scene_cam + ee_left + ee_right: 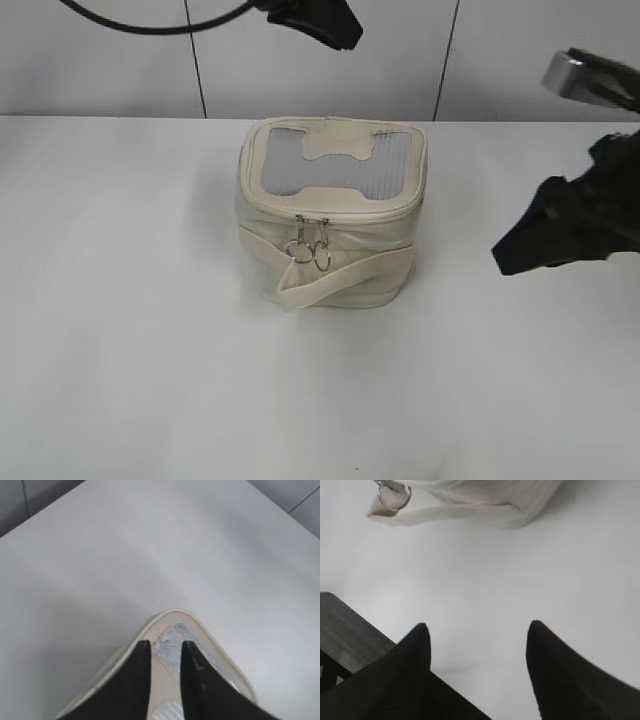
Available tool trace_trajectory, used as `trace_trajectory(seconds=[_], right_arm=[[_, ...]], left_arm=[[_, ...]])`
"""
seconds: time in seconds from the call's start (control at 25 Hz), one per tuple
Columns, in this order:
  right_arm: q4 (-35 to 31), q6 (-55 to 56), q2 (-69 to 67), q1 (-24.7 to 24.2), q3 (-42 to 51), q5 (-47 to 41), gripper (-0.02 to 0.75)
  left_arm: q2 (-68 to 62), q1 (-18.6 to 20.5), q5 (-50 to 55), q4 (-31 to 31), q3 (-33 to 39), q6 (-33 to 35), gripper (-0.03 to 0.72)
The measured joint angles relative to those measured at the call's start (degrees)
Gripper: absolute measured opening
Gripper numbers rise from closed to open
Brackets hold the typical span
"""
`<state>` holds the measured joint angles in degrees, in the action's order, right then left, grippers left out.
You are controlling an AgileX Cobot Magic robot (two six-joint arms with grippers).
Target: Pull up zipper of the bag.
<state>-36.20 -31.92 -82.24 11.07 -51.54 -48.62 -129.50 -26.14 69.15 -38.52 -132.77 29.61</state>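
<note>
The cream bag stands upright mid-table, its lid with the grey ribbed window on top. The zipper track runs around the lid's rim and looks closed. Its two silver ring pulls hang together at the front. My left gripper hovers above and behind the bag. In the left wrist view its fingers stand slightly apart over a lid corner and hold nothing. My right gripper is partly open and empty above the table right of the bag. Its wrist view shows the bag's base and one ring pull.
The loose end of the strap band sticks out at the bag's front left. The white table ends at a tiled wall behind the bag. A dark block shows at the left edge of the right wrist view.
</note>
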Motion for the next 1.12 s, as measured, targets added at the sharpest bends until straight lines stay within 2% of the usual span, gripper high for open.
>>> trace_trajectory(seconds=[0.08, 0.2, 0.4, 0.48, 0.6, 0.72, 0.92, 1.0, 1.12], right_arm=[[3.49, 3.23, 5.55, -0.07, 1.21, -1.7, 0.474], [7.05, 6.92, 14.33, -0.18, 2.84, -5.36, 0.474], [12.1, 11.46, 28.58, -0.18, 6.18, -11.2, 0.473], [13.71, 12.66, 33.69, -0.18, 8.14, -14.25, 0.473], [16.15, 15.0, 41.85, -0.18, 11.57, -16.95, 0.473], [18.63, 17.43, 48.9, -0.18, 14.41, -17.71, 0.479], [22.07, 20.14, 58.58, -0.18, 17.27, -17.89, 0.527], [24.04, 21.39, 62.48, -0.18, 18.86, -17.91, 0.53], [25.54, 22.05, 67.49, -0.18, 20.29, -17.96, 0.531]], left_arm=[[4.81, -0.47, 0.05, 0.43, 3.87, -0.66, 0.113], [15.52, -1.68, -0.46, 2.22, 13.95, -0.9, 0.078], [43.42, -4.74, -11.71, 8.59, 41.56, -6.1, 0.069], [55.5, -5.62, -16.27, 12.63, 51.99, -10.18, 0.069], [73.1, -5.81, -17.76, 20.35, 64.9, -16.14, 0.078], [90.18, -5.81, -12.5, 25.54, 74.53, -18.77, 0.141], [108.93, -5.87, -2.55, 31.94, 83.81, -25.43, 0.361], [115.87, -5.87, -1.54, 36.07, 86.97, -29.61, 0.403], [123.27, -5.87, -1.65, 38.52, 91.82, -31.97, 0.422]])
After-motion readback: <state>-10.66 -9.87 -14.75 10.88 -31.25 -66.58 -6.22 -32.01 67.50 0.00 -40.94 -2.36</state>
